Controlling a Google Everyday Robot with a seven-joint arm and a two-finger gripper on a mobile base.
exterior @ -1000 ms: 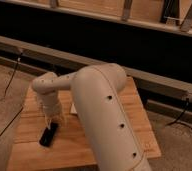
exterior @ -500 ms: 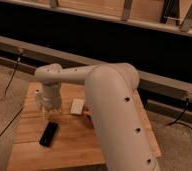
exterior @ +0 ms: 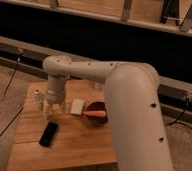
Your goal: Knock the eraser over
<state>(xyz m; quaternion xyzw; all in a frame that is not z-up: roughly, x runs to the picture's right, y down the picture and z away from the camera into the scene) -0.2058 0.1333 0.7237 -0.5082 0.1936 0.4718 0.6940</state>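
Observation:
The eraser (exterior: 77,106) is a small white block on the wooden table (exterior: 74,147), just left of a dark bowl (exterior: 95,106). My gripper (exterior: 51,110) hangs from the white arm (exterior: 89,72) and points down at the table, a short way left of the eraser and apart from it. It is above and behind a flat black slab (exterior: 49,134). A slim white bottle (exterior: 38,98) stands just left of the gripper.
An orange object (exterior: 95,114) lies across the bowl's front rim. My thick arm link (exterior: 136,120) covers the table's right side. A dark wall and ledge run behind the table. Cables lie on the floor at left and right.
The arm has swung back and to the right, uncovering the eraser and the bowl. The gripper has risen almost straight up, near the bottle.

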